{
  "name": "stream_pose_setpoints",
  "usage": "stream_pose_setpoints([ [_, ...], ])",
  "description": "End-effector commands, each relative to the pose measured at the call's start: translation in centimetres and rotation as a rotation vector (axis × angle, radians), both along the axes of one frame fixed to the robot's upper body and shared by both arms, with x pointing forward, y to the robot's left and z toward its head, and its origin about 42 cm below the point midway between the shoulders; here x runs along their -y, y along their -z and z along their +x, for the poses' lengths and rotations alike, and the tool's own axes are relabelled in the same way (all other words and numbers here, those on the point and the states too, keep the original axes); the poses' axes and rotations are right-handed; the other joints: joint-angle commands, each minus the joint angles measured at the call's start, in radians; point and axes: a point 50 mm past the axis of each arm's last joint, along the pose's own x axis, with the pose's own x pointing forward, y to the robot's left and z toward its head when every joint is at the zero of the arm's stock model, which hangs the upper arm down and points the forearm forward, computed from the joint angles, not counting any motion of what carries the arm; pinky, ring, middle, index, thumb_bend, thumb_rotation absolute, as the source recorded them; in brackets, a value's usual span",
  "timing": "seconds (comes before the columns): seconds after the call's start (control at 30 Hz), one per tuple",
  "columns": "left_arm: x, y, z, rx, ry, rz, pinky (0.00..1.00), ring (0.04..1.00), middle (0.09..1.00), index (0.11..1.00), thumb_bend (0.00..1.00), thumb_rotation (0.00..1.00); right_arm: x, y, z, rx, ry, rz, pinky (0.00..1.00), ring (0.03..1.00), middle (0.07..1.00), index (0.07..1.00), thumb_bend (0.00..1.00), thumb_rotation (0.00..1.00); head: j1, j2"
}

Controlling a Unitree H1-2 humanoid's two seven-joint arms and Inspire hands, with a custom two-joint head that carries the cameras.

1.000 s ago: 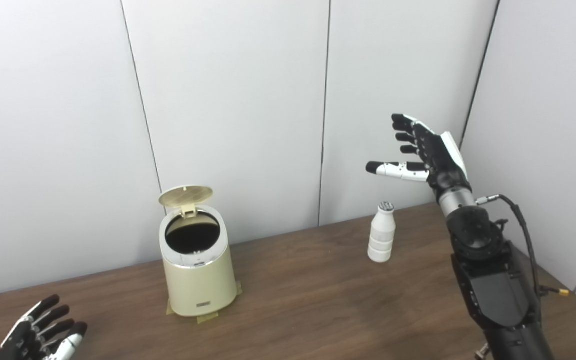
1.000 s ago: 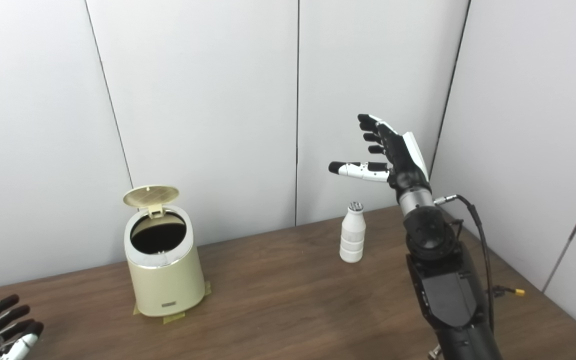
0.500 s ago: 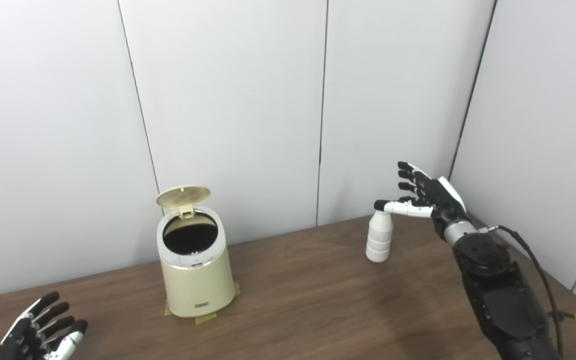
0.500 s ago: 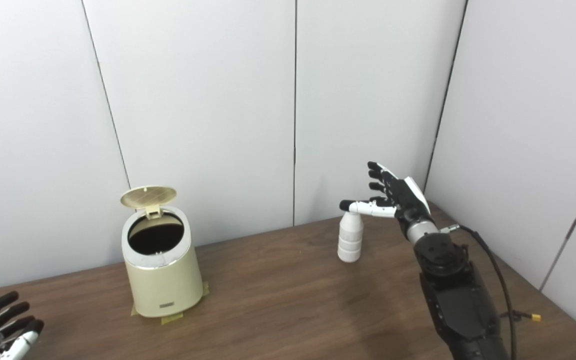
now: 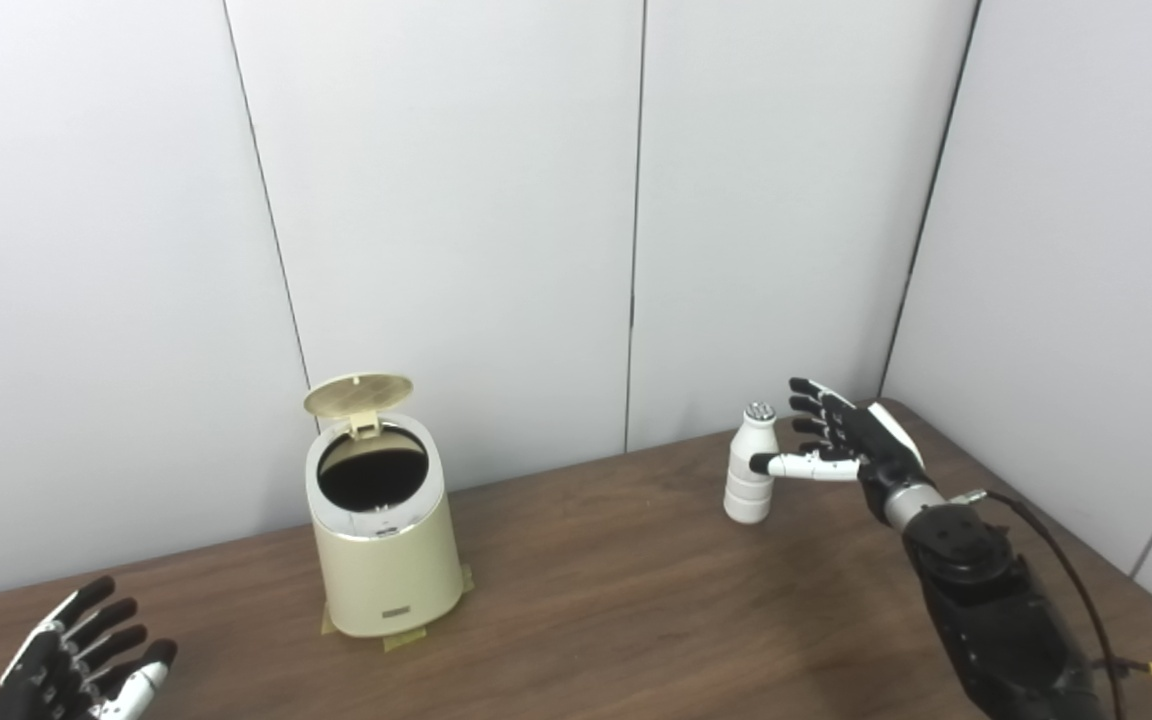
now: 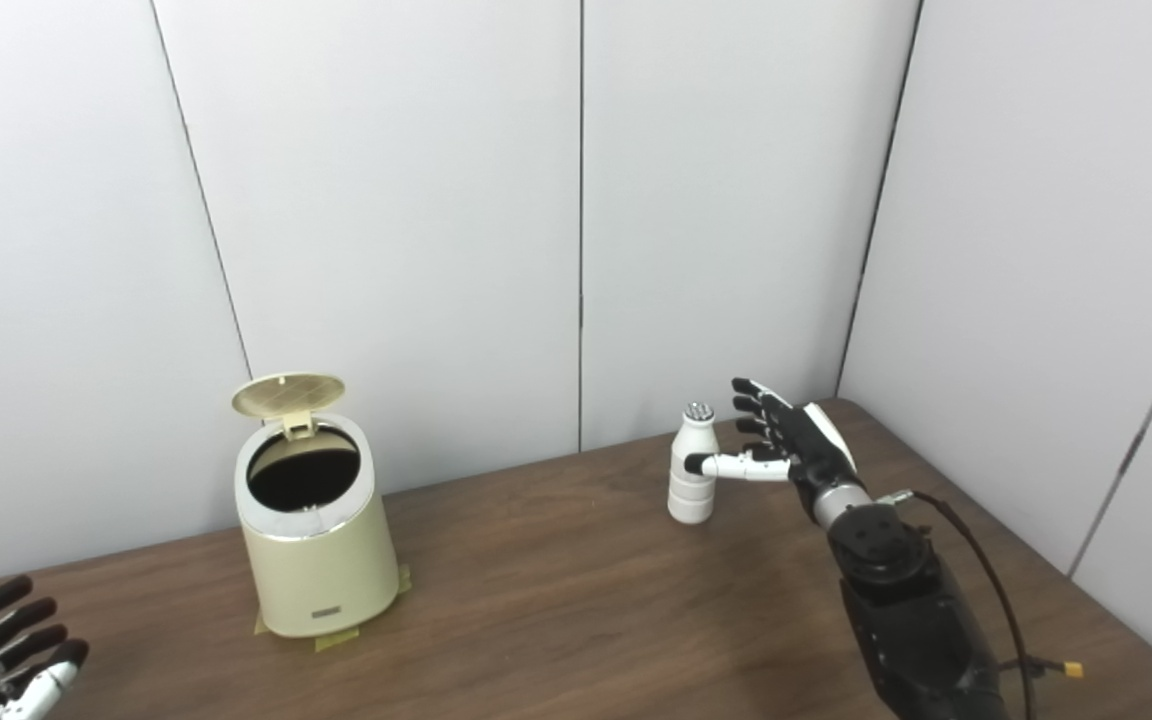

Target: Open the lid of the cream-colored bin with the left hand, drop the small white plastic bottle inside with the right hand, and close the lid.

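The cream-colored bin (image 5: 383, 540) stands left of centre on the dark wooden table (image 5: 616, 610), with its round lid (image 5: 357, 394) tipped up at the back, so the ribbed underside faces the cameras. The mouth below it is a dark oval; nothing can be made out inside. Strips of yellowish tape (image 5: 404, 639) stick out from under the bin's base at the front and the right side.

The small white plastic bottle (image 5: 751, 467) stands upright right of centre, near the table's far edge, well apart from the bin. Its ridged body and silvery cap show clearly.

The right hand (image 5: 851, 440) sits just beside the bottle on its right, fingers spread and holding nothing. Its white thumb (image 5: 801, 464) reaches leftward across the front of the bottle's middle; whether the tip touches the plastic cannot be told from either view. The other fingers (image 6: 758, 405) stand apart behind and to the right of the bottle's neck, not wrapped around it. The black forearm (image 5: 986, 610) runs down to the lower right, where the frame cuts it off, with a thin cable (image 5: 1066, 580) looping beside it.

The left hand (image 5: 76, 665) lies in the lower left corner, fingers apart and empty, its wrist cut off by the frame edge. In the right eye view only part of it shows.
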Motion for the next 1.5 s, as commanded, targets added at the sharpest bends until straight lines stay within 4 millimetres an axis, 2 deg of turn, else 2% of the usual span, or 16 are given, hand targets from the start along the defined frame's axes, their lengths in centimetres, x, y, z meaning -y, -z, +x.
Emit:
stream_pose_setpoints([
  [0.0, 0.3, -2.5, 0.7, 0.088, 0.009, 0.016, 0.68, 0.752, 0.793, 0.857, 0.51, 0.01, 0.6, -2.7, 0.8, 0.095, -0.006, -0.066, 0.74, 0.834, 0.893, 0.904, 0.86, 0.18, -0.001, 0.0],
  [0.1, 0.3, -2.6, 0.6, 0.089, 0.012, 0.018, 0.7, 0.764, 0.799, 0.864, 0.49, 0.0, 0.4, -2.1, 1.1, 0.088, -0.001, -0.071, 0.74, 0.817, 0.87, 0.882, 0.84, 0.13, 0.002, 0.001],
  [0.3, 0.5, -2.6, 0.6, 0.087, 0.01, 0.028, 0.7, 0.763, 0.796, 0.861, 0.48, 0.0, -0.2, -1.1, 1.5, 0.101, -0.008, -0.054, 0.76, 0.83, 0.863, 0.896, 0.82, 0.08, 0.006, 0.001],
  [0.5, 0.6, -2.6, 0.6, 0.085, 0.009, 0.037, 0.7, 0.765, 0.801, 0.867, 0.47, 0.0, -1.0, -0.8, 2.1, 0.103, 0.012, -0.046, 0.77, 0.825, 0.847, 0.856, 0.81, 0.07, 0.007, 0.005],
  [0.73, 0.7, -2.8, 0.6, 0.081, 0.014, 0.041, 0.72, 0.775, 0.81, 0.877, 0.47, 0.0, -1.4, -0.7, 2.6, 0.116, 0.023, -0.026, 0.72, 0.779, 0.804, 0.805, 0.81, 0.05, 0.012, 0.005],
  [0.87, 0.8, -2.8, 0.6, 0.077, 0.019, 0.043, 0.72, 0.774, 0.806, 0.878, 0.47, 0.0, -1.7, -0.7, 2.9, 0.114, 0.02, -0.015, 0.71, 0.769, 0.802, 0.808, 0.81, 0.03, 0.013, 0.005],
  [0.97, 0.7, -2.7, 0.7, 0.067, 0.019, 0.069, 0.65, 0.764, 0.816, 0.877, 0.48, 0.0, -1.9, -0.7, 3.0, 0.116, 0.013, 0.005, 0.73, 0.781, 0.808, 0.82, 0.81, 0.02, 0.013, 0.008],
  [1.1, 0.6, -2.5, 0.9, 0.065, 0.013, 0.085, 0.61, 0.752, 0.811, 0.873, 0.5, 0.0, -2.0, -0.6, 3.2, 0.131, 0.03, 0.01, 0.73, 0.772, 0.793, 0.811, 0.8, 0.0, 0.012, 0.01],
  [1.17, 0.5, -2.4, 0.9, 0.065, 0.015, 0.087, 0.62, 0.76, 0.811, 0.871, 0.5, 0.0, -2.2, -0.6, 3.2, 0.16, 0.05, -0.007, 0.62, 0.693, 0.729, 0.748, 0.79, 0.0, 0.013, 0.013],
  [1.2, 0.4, -2.3, 0.9, 0.062, 0.014, 0.095, 0.62, 0.762, 0.812, 0.871, 0.51, 0.0, -2.2, -0.6, 3.2, 0.18, 0.068, -0.013, 0.59, 0.676, 0.715, 0.734, 0.78, 0.0, 0.013, 0.013],
  [1.23, 0.4, -2.3, 0.9, 0.06, 0.013, 0.101, 0.63, 0.766, 0.818, 0.873, 0.5, 0.0, -2.2, -0.6, 3.2, 0.199, 0.088, -0.039, 0.52, 0.597, 0.654, 0.691, 0.75, 0.0, 0.013, 0.013],
  [1.27, 0.4, -2.3, 0.9, 0.059, 0.011, 0.105, 0.64, 0.77, 0.822, 0.874, 0.5, 0.0, -2.2, -0.5, 3.3, 0.212, 0.101, -0.058, 0.44, 0.474, 0.556, 0.615, 0.61, 0.0, 0.013, 0.013],
  [1.3, 0.4, -2.3, 0.9, 0.061, 0.011, 0.103, 0.64, 0.772, 0.823, 0.875, 0.5, 0.0, -2.1, -0.4, 3.3, 0.228, 0.106, -0.078, 0.42, 0.433, 0.522, 0.589, 0.56, 0.0, 0.013, 0.013],
  [1.37, 0.3, -2.2, 1.0, 0.064, 0.014, 0.098, 0.66, 0.779, 0.826, 0.877, 0.49, 0.0, -1.9, -0.2, 3.4, 0.258, 0.107, -0.125, 0.37, 0.401, 0.498, 0.541, 0.53, 0.0, 0.014, 0.021],
  [1.47, 0.2, -2.2, 1.0, 0.063, 0.016, 0.094, 0.66, 0.784, 0.836, 0.885, 0.48, 0.0, -1.8, -0.2, 3.4, 0.28, 0.112, -0.155, 0.34, 0.398, 0.494, 0.503, 0.52, 0.0, 0.015, 0.025],
])
